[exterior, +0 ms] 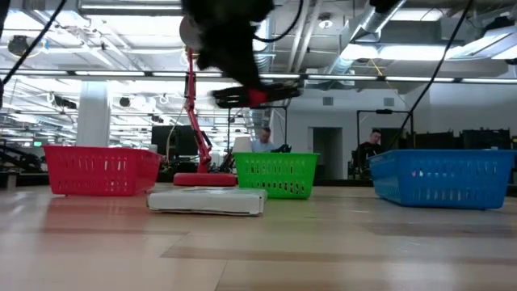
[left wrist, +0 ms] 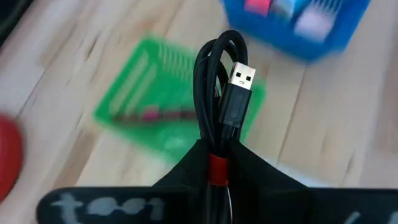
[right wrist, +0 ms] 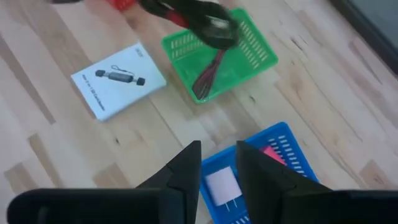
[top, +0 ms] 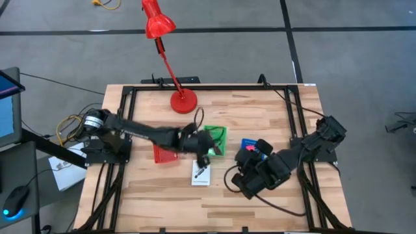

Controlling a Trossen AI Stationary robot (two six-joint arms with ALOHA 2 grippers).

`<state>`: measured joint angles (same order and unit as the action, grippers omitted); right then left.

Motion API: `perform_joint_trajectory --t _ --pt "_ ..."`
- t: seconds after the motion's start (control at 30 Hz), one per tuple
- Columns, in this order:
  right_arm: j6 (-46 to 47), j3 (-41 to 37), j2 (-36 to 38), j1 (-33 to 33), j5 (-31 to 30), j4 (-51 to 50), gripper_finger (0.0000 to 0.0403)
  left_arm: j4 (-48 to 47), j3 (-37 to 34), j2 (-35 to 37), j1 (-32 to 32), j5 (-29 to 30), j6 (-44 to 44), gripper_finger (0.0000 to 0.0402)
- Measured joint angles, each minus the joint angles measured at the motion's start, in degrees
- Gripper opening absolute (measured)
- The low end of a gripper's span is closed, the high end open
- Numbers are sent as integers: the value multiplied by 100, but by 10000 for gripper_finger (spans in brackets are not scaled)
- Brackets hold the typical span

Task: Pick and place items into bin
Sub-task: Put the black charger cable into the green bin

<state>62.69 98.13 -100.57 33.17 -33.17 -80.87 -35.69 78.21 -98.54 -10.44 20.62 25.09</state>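
Your left gripper [left wrist: 214, 165] is clamped on a coiled black cable [left wrist: 217, 93], its fingers pinching the bundle near a red band so that the loop and its silver plug [left wrist: 242, 76] stick out past the fingertips. In the high view this gripper [top: 200, 147] hangs at the near-left edge of the green basket [top: 220, 134]; from table height it sits well up in the air above that basket [exterior: 277, 175]. What your next move turns on is this: the basket opening lies just ahead of and below the cable's free end, and the cable's long axis points roughly toward it. A short carry forward should bring the loop over the opening before you let go. A bundled dark cable with a pink-red band [right wrist: 208, 76] already lies inside the green basket [right wrist: 219, 51].

Your left arm is plainly the nearer one. Your right gripper [right wrist: 219, 163] waits over the blue basket [top: 252, 145] with its fingers slightly apart and nothing between them; pink and white pieces lie in that basket [right wrist: 273, 149]. The white box [top: 201, 173] lies flat on the table [top: 273, 110] just in front of the left gripper, apart from every basket, and the red basket [top: 164, 155] sits under the left forearm
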Motion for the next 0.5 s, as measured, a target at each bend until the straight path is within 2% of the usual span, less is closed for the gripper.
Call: perform_joint_trajectory --t 0.1,0.23,0.5 --pt "151 0 0 172 -128 -14 93 634 -39 -102 418 -243 -68 23" --pt "343 2 -2 397 -209 -52 93 669 -66 -337 803 -198 162 24" --pt "936 -253 -2 708 -294 -119 93 1271 -72 -1177 985 -632 746 24"
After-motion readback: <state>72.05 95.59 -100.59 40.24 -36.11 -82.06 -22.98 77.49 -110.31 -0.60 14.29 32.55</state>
